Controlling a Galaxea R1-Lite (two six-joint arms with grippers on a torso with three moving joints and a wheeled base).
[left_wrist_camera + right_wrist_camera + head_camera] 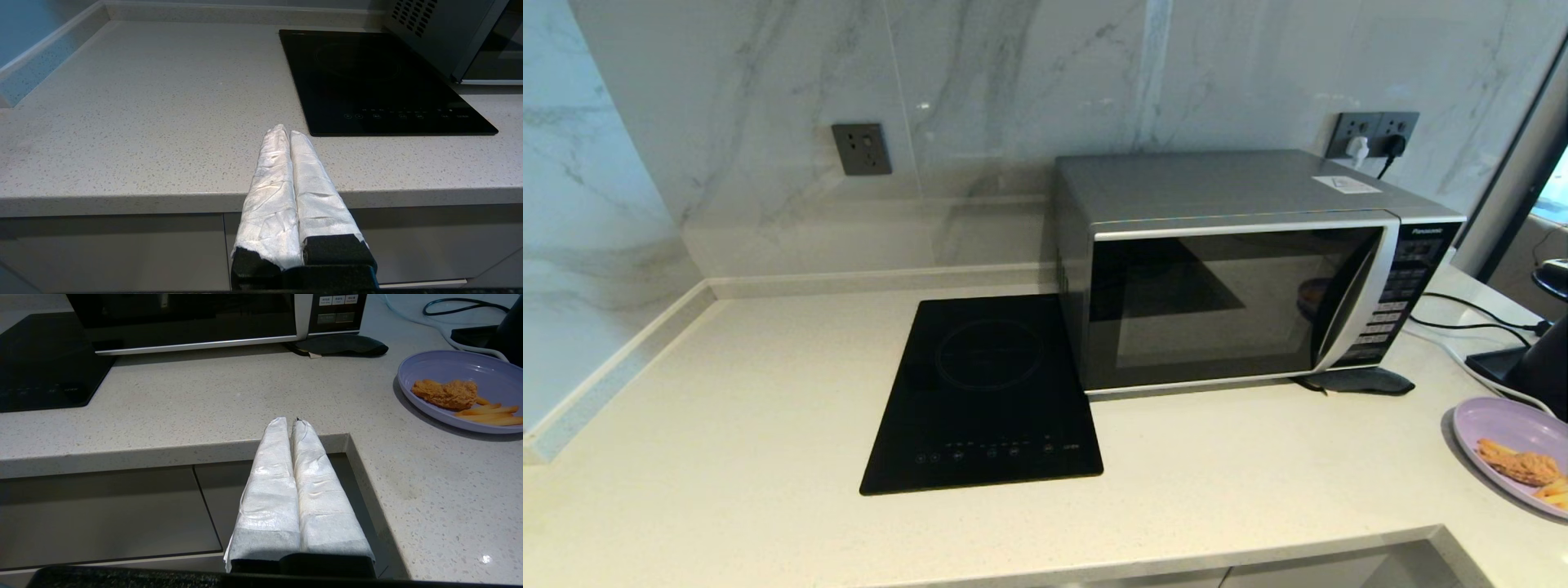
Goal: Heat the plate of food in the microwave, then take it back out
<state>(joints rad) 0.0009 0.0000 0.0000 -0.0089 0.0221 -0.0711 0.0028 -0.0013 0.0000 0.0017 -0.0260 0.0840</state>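
The silver microwave (1241,269) stands at the back right of the counter with its dark glass door closed; its front also shows in the right wrist view (196,318). The lavender plate of food (1515,453) rests on the counter at the far right, holding a fried piece and fries (449,394). My left gripper (286,132) is shut and empty, hovering at the counter's front edge, left of the cooktop. My right gripper (292,422) is shut and empty near the counter's inner corner, left of the plate. Neither arm shows in the head view.
A flat black induction cooktop (984,392) lies left of the microwave. A dark cloth pad (1360,380) lies under the microwave's front right corner. Cables (1470,322) and a black appliance (1539,367) sit behind the plate. Marble walls close the back and left.
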